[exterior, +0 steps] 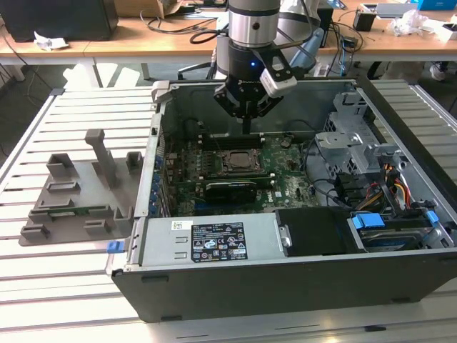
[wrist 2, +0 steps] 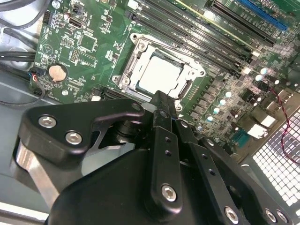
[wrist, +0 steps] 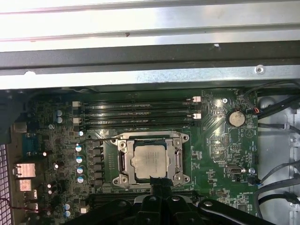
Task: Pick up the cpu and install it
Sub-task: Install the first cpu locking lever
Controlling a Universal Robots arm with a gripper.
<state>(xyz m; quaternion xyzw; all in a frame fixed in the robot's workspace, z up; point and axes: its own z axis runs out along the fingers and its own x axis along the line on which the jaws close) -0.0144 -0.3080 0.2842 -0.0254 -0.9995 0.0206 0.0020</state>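
Chip: the cpu (wrist: 149,159) lies flat, silver top up, inside the socket frame (wrist: 177,154) on the motherboard (exterior: 289,153), just above the middle of the exterior view.
Seating: it looks square with the frame. Whether the frame is latched down over it cannot be told.
Gripper: the gripper (exterior: 246,126) hangs straight over the board. Its fingers are drawn together into one narrow tip with nothing between them. In both wrist views the tip appears at the edge of the socket frame, just beside the chip, but it hangs clear above them.
Risk, pressing: a push from that narrow tip near one edge would likely rock the chip, which could bend the fine contacts under it.
Risk, frame: once the tip is lowered close to the metal rail, a small sideways drift could catch the frame and drag the chip out of square.
Risk, neighbours: the memory slots (wrist: 136,115) and a row of small capacitors (wrist: 79,159) flank the socket, so a wider slip would probably strike them.
Case: the computer case (exterior: 300,289) lies open on its side. It holds the board, a labelled power supply (exterior: 214,243) at lower centre, a drive bay (exterior: 371,221) with blue tabs at lower right, and loose cables (exterior: 396,179) at right.
Holder: a grey holder (exterior: 50,189) sits on the slatted table (exterior: 71,300) at the exterior view's left, right beside the case, with a thin green strip (exterior: 71,210) in one slot.
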